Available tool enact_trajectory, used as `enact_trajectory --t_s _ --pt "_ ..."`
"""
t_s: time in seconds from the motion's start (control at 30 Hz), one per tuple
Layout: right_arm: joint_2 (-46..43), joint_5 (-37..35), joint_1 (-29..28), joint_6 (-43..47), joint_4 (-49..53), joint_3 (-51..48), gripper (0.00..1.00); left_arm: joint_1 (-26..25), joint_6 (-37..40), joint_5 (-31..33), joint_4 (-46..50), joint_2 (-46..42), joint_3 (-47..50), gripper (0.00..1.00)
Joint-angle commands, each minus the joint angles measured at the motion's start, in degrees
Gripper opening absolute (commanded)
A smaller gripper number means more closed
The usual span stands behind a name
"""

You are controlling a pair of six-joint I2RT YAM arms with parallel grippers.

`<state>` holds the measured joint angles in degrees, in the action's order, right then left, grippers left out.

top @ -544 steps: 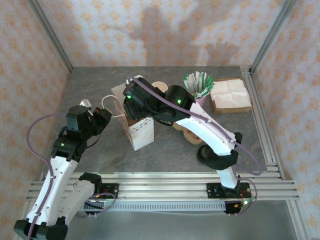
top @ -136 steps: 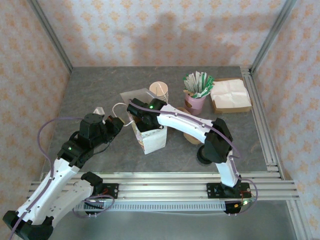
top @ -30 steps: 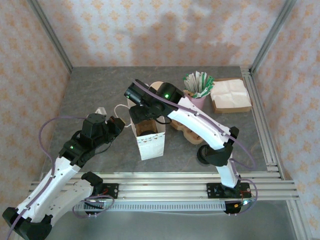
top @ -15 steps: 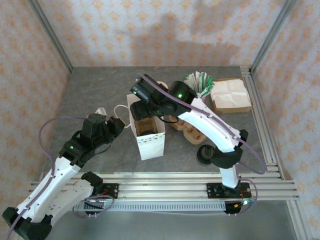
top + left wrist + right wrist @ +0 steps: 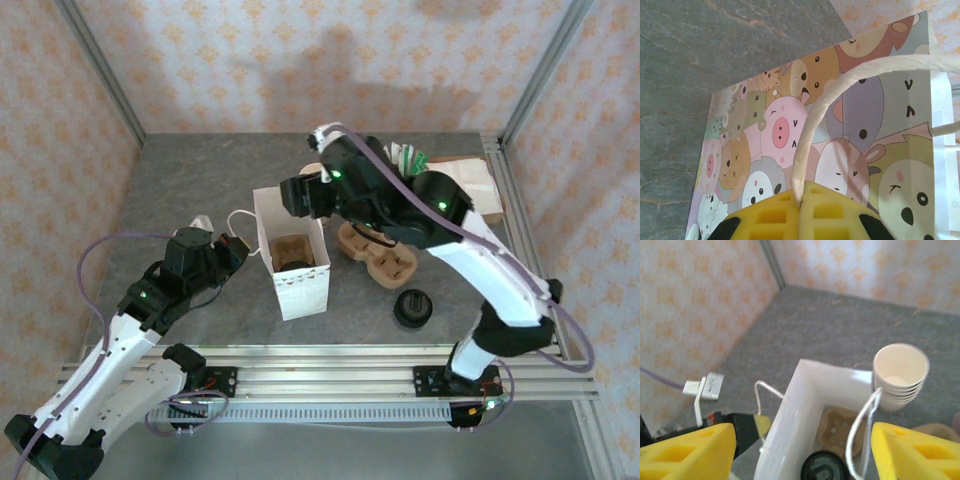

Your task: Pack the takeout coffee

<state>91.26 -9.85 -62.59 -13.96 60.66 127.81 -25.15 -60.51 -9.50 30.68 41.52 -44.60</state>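
Observation:
The takeout coffee [image 5: 824,468], its black lid up, stands inside the open white paper bag [image 5: 805,390] next to a brown cardboard carrier [image 5: 840,426]. My right gripper [image 5: 800,455] hangs open above the bag with nothing between its yellow fingers [image 5: 687,452]. From above, the right gripper [image 5: 299,198] is over the far edge of the bag [image 5: 300,285]. My left gripper [image 5: 802,200] is shut on the bag's white cord handle [image 5: 812,135], beside the cartoon-printed side of the bag [image 5: 850,160]. It sits left of the bag in the top view [image 5: 232,248].
A stack of lidless cream cups [image 5: 900,372] stands just behind the bag. To the bag's right lie cardboard carriers [image 5: 380,258] and a stack of black lids [image 5: 412,308]. A pink cup of sachets [image 5: 408,157] and a napkin box [image 5: 470,190] sit at the back right.
My right gripper has risen from the bag's mouth and drawn back to the right, open. The bag and my left gripper on the handle have shifted a little to the right.

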Motion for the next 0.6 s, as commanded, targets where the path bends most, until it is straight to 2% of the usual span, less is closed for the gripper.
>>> enact_trajectory --t_s 0.0,0.1,0.23,0.3,0.37,0.47,0.57 --pt "-6.7 -11.0 1.0 3.8 -8.5 -6.3 0.75 -0.3 1.6 2.3 2.5 -0.6 -2.3 0.0" --pt "-11.8 -11.8 7.0 3.7 -8.5 -14.1 0.79 -0.4 2.1 2.5 2.6 -0.5 -2.7 0.0" --pt "-17.2 -0.9 18.6 10.6 -8.9 -26.8 0.85 -0.3 2.8 2.7 3.2 -0.2 -3.5 0.0" --pt "-18.6 5.6 23.6 17.5 -9.7 -33.0 0.87 -0.4 3.0 2.6 3.3 -0.1 -3.8 0.0" --pt "-19.5 8.9 26.0 26.2 -10.9 -38.2 0.89 -0.3 3.1 2.5 3.3 0.0 -4.0 0.0" --pt "-22.3 9.8 26.8 39.7 -16.1 -47.1 0.97 -0.4 3.4 2.6 3.8 0.0 -4.4 0.0" --pt "-26.9 12.4 28.5 47.0 -25.9 -55.4 0.99 -0.3 3.3 2.7 3.9 0.0 -4.5 0.0"
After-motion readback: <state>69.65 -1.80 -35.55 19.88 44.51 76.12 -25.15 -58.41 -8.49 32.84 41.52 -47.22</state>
